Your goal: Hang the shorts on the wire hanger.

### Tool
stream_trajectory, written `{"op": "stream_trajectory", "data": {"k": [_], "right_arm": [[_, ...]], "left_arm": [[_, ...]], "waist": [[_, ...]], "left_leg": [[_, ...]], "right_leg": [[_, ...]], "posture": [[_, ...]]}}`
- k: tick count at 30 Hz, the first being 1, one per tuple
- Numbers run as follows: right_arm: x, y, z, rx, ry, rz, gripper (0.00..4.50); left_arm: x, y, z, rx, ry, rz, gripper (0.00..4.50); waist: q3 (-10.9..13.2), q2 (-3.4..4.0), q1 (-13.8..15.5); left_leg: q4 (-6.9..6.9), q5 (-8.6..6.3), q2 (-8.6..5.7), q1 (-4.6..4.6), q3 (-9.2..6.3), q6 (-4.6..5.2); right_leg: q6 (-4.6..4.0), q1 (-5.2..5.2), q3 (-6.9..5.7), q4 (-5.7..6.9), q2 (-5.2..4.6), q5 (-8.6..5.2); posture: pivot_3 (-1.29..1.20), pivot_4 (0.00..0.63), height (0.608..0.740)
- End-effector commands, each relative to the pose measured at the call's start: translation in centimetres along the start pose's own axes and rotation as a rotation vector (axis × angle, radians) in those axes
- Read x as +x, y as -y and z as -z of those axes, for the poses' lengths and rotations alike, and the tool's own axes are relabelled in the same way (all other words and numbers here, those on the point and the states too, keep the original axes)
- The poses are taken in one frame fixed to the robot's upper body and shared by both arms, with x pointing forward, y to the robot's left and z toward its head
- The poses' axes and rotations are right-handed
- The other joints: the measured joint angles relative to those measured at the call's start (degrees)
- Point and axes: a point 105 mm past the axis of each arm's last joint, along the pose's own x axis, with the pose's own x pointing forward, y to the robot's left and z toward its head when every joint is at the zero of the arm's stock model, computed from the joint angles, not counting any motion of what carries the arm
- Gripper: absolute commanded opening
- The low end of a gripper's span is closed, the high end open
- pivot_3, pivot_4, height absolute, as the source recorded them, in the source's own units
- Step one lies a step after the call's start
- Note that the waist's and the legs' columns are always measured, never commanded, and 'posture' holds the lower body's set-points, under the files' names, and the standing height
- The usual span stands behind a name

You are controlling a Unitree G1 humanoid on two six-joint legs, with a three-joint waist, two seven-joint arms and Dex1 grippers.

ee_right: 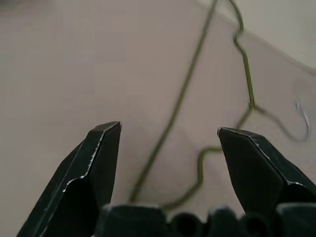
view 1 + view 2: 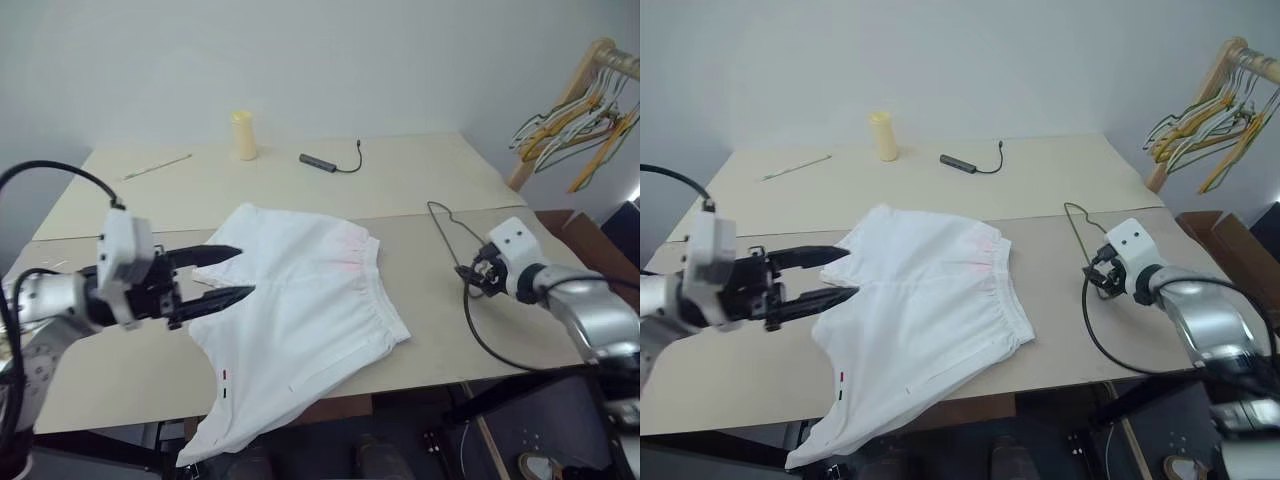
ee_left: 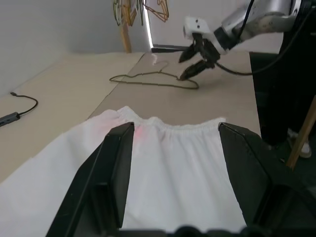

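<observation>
Between the right gripper's released jaws lies the wire hanger; left jaws released.

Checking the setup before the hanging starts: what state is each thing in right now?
shorts: spread flat on the table, one leg drooping over the near edge, not held.
wire hanger: lying flat on the table, empty, not held.
left tool: open, at the shorts' left edge.
right tool: open, over the hanger.
coloured hangers: hanging bunched on the wooden rack.
yellow cylinder: standing upright.
</observation>
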Motion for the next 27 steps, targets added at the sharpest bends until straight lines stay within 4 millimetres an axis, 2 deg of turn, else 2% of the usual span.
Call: {"op": "stream_trajectory", "data": {"k": [1,3,9,13,14,23,27], "right_arm": [[1.2,1.3,1.4,0.056,-0.133,0.065,3.68],[1.8,1.3,1.9,0.081,-0.178,0.058,3.68],[2.4,1.2,2.7,0.187,-0.226,0.001,1.74],[2.5,1.2,3.1,0.161,-0.233,-0.013,0.25],[2.4,1.1,3.1,0.153,-0.233,-0.029,0.02],[1.6,0.1,3.7,0.109,-0.256,-0.154,0.02],[-0.2,-1.2,3.3,0.078,-0.227,-0.307,0.02]], "left_arm": [[1.2,0.5,-0.8,0.032,0.033,0.032,2.95],[1.6,0.6,-0.9,0.034,0.039,0.041,2.95],[1.9,1.0,-0.8,0.037,0.047,0.054,2.95],[1.7,1.1,-0.7,0.040,0.044,0.052,2.95],[1.7,1.1,-0.7,0.043,0.043,0.052,2.95],[1.6,1.1,-0.4,0.052,0.038,0.059,2.95],[1.7,1.3,-0.2,0.054,0.039,0.073,2.95]], "waist": [[0.0,0.02,-0.2],[-0.1,0.05,-0.7],[-0.2,0.01,-1.2],[-0.2,0.00,-1.0],[-0.2,0.02,-1.0],[-0.4,-0.02,-1.2],[-0.5,-0.04,-1.1]], "left_leg": [[0.01,0.00,-0.02,-0.15,0.01,0.00],[0.05,0.01,-0.02,-0.28,0.02,0.01],[0.26,0.00,-0.03,-0.29,-0.15,0.01],[0.50,-0.04,-0.04,-0.15,-0.34,0.08],[0.51,-0.05,-0.04,-0.06,-0.34,0.09],[0.51,-0.06,-0.04,-0.05,-0.41,0.09],[0.51,-0.06,-0.04,-0.06,-0.44,0.09]], "right_leg": [[0.02,-0.15,0.02,0.00,0.00,0.01],[0.06,-0.28,0.07,0.01,0.03,0.05],[0.16,-0.07,-0.09,-0.02,0.01,0.10],[0.19,0.34,-0.27,-0.05,-0.03,0.11],[0.19,0.46,-0.30,-0.08,-0.04,0.11],[0.21,0.49,-0.35,-0.11,-0.02,0.11],[0.22,0.50,-0.38,-0.11,-0.03,0.10]], "posture": [[-0.12,0.036,0.740],[-0.11,0.033,0.740],[-0.11,0.033,0.740],[-0.10,0.033,0.740],[-0.10,0.027,0.740],[-0.10,0.017,0.740],[-0.11,0.015,0.740]]}}
